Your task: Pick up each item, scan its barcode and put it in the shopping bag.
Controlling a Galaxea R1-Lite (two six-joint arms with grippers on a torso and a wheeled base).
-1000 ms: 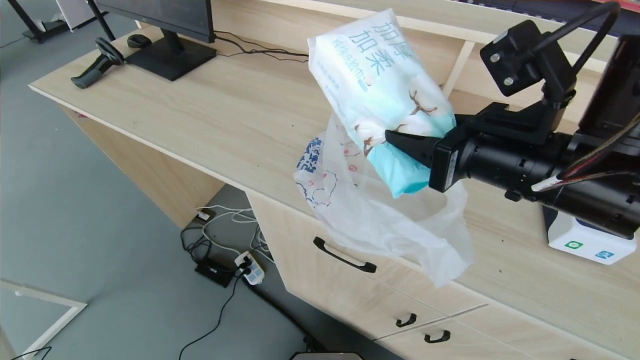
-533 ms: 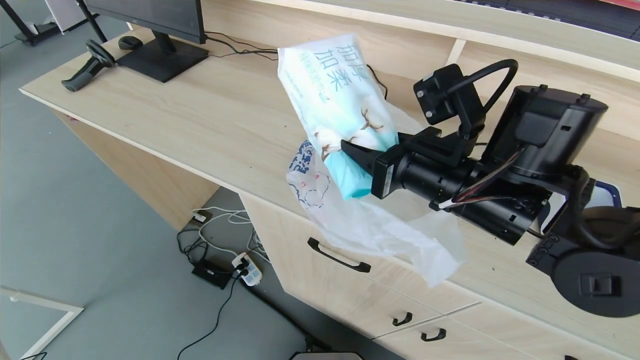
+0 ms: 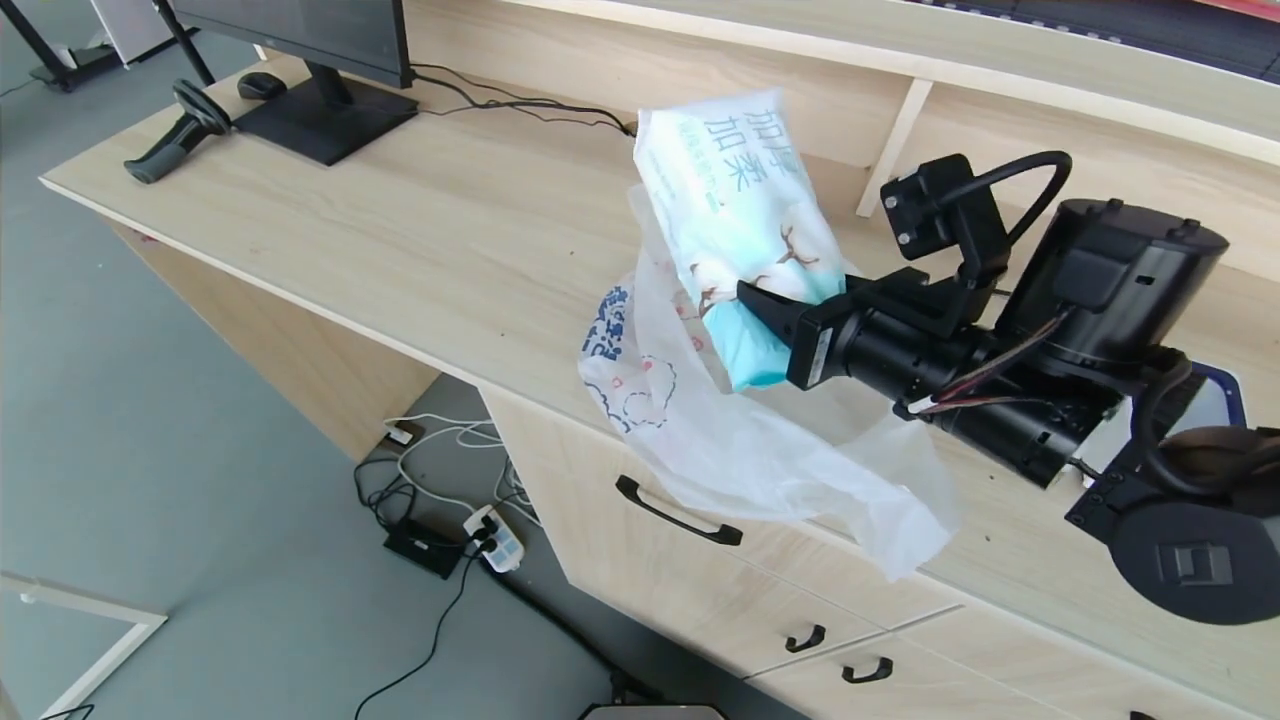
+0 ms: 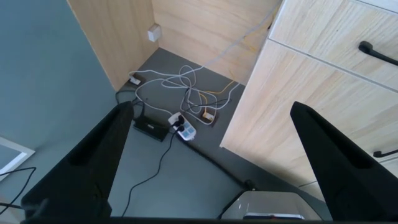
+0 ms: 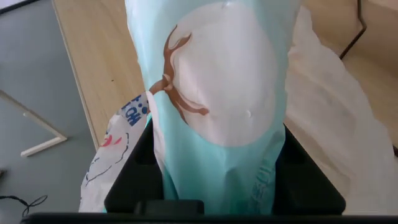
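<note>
The left gripper [image 4: 211,112] hangs out in front of the counter [image 3: 450,230], over the gray floor [image 4: 62,74]. Its two fingers are spread wide apart and hold nothing. A power strip [image 4: 185,127] and loose cables lie on the floor at the foot of the counter, next to the drawer fronts with black handles [image 3: 678,510].

The thin, see-through shopping bag [image 3: 740,460] lies on the front edge of the counter. One floppy end hangs down over the top drawer. The other end sticks up, with blue and red pictures on it.

The right gripper [image 3: 765,310] is above the counter, over the bag. Its black fingers [image 5: 134,180] squeeze the blue lower end of the tissue pack [image 3: 745,190] tight from both sides. The pack is up in the air and tilted, with its white top end pointing toward the back of the counter. Its low end sits by the raised part of the bag. I cannot tell if they touch.

At the far left end of the counter stand a monitor [image 3: 300,30] on a black foot, a handheld scanner [image 3: 175,140] lying on its side, and a mouse [image 3: 258,85].
</note>
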